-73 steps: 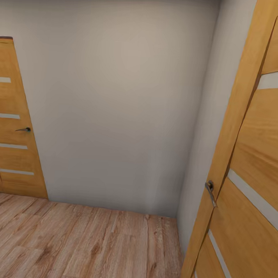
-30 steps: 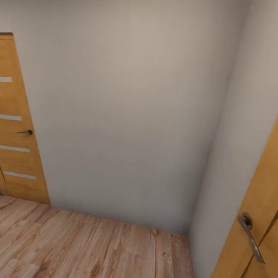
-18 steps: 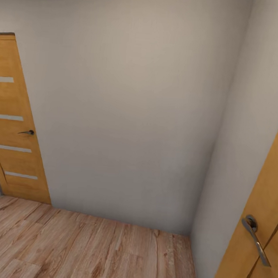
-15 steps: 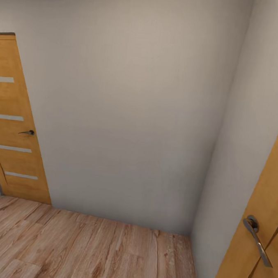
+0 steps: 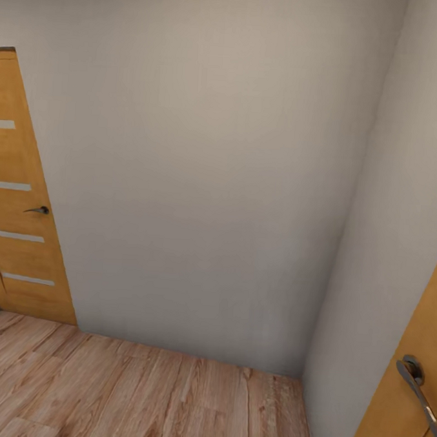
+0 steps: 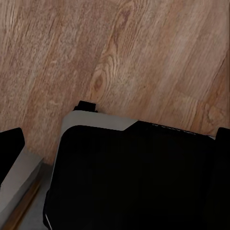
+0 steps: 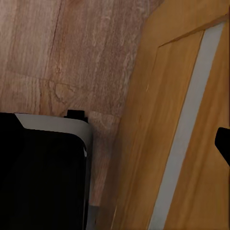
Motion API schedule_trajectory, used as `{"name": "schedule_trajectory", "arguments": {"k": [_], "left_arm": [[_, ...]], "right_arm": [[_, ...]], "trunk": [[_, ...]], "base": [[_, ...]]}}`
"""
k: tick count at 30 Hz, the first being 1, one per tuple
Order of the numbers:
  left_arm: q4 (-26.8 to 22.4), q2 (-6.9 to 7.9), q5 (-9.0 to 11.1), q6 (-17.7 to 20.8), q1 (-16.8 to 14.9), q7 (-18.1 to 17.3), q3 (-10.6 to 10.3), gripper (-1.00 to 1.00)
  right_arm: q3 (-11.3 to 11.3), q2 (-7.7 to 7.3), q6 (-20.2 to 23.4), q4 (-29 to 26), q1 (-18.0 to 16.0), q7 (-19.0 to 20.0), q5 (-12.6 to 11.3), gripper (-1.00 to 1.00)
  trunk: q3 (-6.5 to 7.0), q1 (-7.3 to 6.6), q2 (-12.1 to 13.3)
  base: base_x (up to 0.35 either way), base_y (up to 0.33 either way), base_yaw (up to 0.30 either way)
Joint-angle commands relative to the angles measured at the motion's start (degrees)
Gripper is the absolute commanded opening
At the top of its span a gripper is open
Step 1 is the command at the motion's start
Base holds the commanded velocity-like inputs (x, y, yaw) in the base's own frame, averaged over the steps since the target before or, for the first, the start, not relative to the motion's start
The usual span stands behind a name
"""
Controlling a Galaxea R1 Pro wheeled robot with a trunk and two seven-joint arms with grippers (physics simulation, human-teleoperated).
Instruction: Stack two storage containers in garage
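The view swings left off the open door (image 5: 405,398) toward the blank wall (image 5: 208,179), robot in transit with no bins in sight, claw states impossible to tell.

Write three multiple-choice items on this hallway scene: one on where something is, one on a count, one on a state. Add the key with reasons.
1. Where does the door with the dark lever handle and four pale stripes stand in the head view?
A. At the left edge, against the far wall
B. In the middle of the far wall
C. Lying flat on the floor

2. How many wooden doors show in the head view?
A. One
B. Two
C. Four

3. What state is the left door in?
A. Swung wide open
B. Off its hinges
C. Closed, flush with the wall

Key: 1 A, the striped door meets the white wall at the left edge. 2 B, that door plus the right door with a metal handle. 3 C, it sits flush above the wood-plank floor, no gap showing.
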Motion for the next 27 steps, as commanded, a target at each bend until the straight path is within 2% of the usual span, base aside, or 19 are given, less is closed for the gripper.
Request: {"name": "schedule_trajectory", "arguments": {"k": [1, 6, 16, 27], "left_arm": [[0.00, -0.02, 0.19, 0.01, -0.01, 0.13, 0.29, 1.00], [0.00, 0.04, 0.19, 0.01, -0.01, 0.13, 0.29, 1.00], [0.01, 0.05, 0.28, 0.01, -0.01, 0.13, 0.29, 1.00], [-0.01, 0.05, 0.25, 0.01, -0.01, 0.13, 0.29, 1.00]], "right_arm": [[0.43, 0.02, -0.32, 0.18, -0.05, -0.08, -0.32, 1.00], [0.43, -0.03, -0.36, 0.18, -0.05, -0.14, -0.32, 1.00], [0.39, -0.10, -0.41, 0.18, -0.05, -0.15, -0.32, 1.00], [0.43, -0.04, -0.41, 0.18, -0.05, -0.15, -0.32, 1.00]], "trunk": [[-0.02, 0.05, -0.03], [-0.02, 0.05, -0.03], [-0.02, 0.05, -0.03], [-0.02, 0.05, -0.03]], "base": [[0.313, 0.000, 0.000], [0.318, 0.000, 0.078], [0.269, 0.000, 0.256], [0.051, 0.000, 0.267]]}}
